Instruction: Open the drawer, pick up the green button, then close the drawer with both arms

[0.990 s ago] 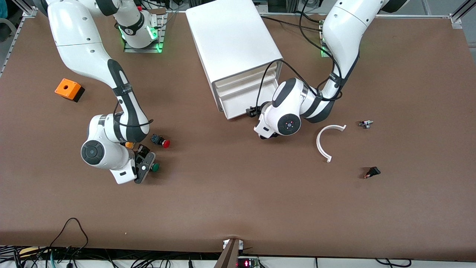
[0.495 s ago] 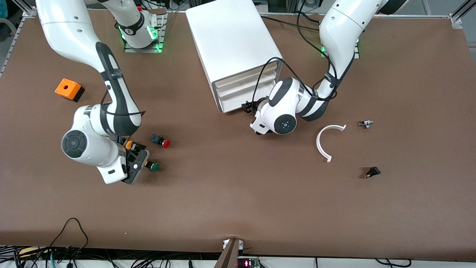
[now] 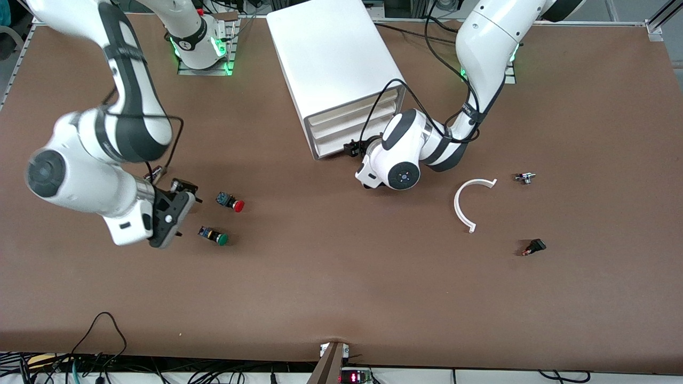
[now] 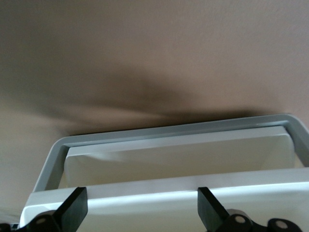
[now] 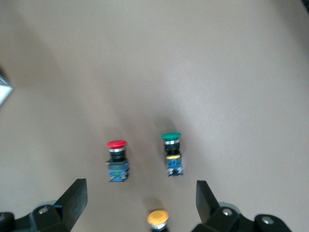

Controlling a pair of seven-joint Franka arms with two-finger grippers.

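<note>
The button (image 3: 214, 236) lies on the desk under my raised right claw (image 3: 169, 217), fingers apart; my left claw (image 4: 142, 205), also apart, seems almost against the drawer (image 3: 337, 144), ready to push.

drawer front: the left gripper (image 3: 352, 150) sits spread against the closed drawer (image 3: 341, 145) at the foot of the cabinet (image 3: 333, 64), blocking that approach.
button cluster: the green-capped button (image 3: 213, 236) lies alone on the desk (image 3: 341, 298), the red-capped button (image 3: 230, 202) near it, farther from the front camera, bare gap between them.
right gripper (image 3: 169, 213): spread, over the desk beside the green-capped button, not touching.
left arm's end: white curved piece (image 3: 487, 183) and two small dark parts (image 3: 533, 247) lie well apart.
orange box (image 3: 98, 128): well apart from the buttons.
</note>
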